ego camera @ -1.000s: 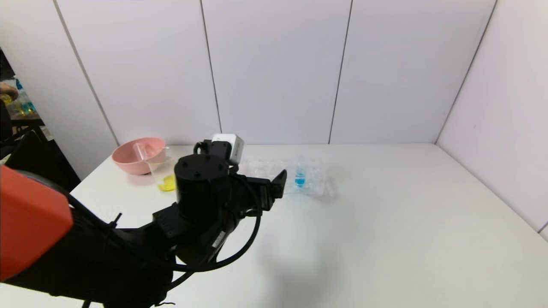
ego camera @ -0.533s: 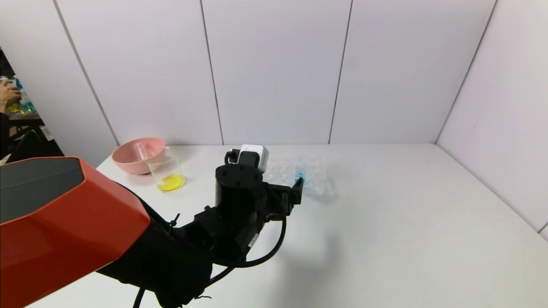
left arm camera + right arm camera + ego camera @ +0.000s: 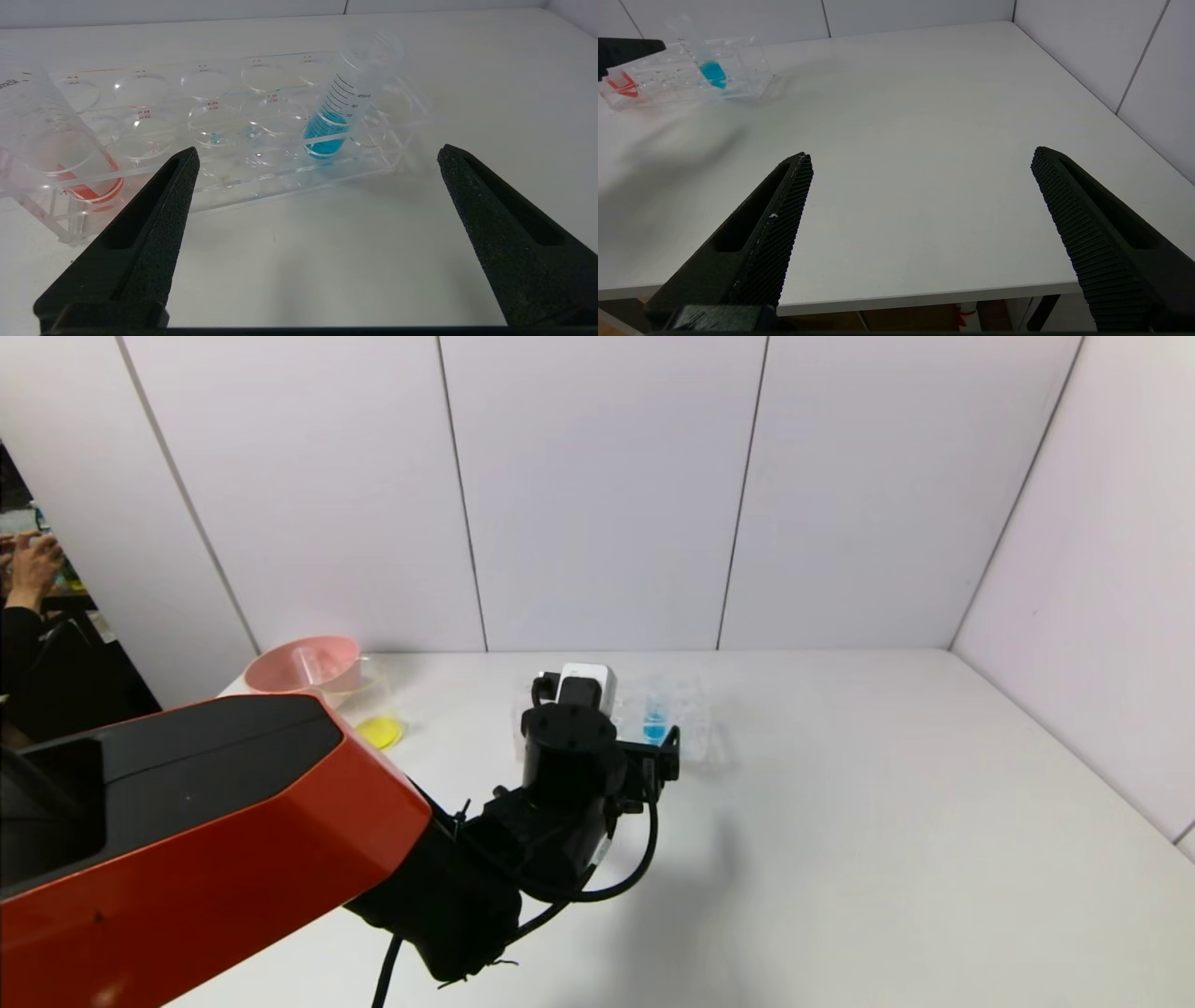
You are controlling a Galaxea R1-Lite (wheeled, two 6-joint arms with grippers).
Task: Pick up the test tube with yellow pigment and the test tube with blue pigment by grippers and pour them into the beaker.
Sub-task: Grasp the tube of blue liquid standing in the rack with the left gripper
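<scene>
Jaws of your left gripper (image 3: 317, 154) gaping wide before the test tube with blue pigment (image 3: 334, 121) standing in the rack (image 3: 233, 154), beaker (image 3: 373, 709) holding yellow liquid, right gripper (image 3: 920, 158) jaws spread over bare counter (image 3: 901, 140).

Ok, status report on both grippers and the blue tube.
Left gripper open, nearing rack. Clear tube of blue liquid standing in rack. Right gripper open, idle. Nothing blocking.

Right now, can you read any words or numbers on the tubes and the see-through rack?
"45ml", "40", "30": scale on the test tube with blue pigment; lower numbers too blurred.
"45m": cut off at the picture's edge, on the tube with red-orange liquid.
Small red labels on the clear tube rack: too small to read.
</scene>
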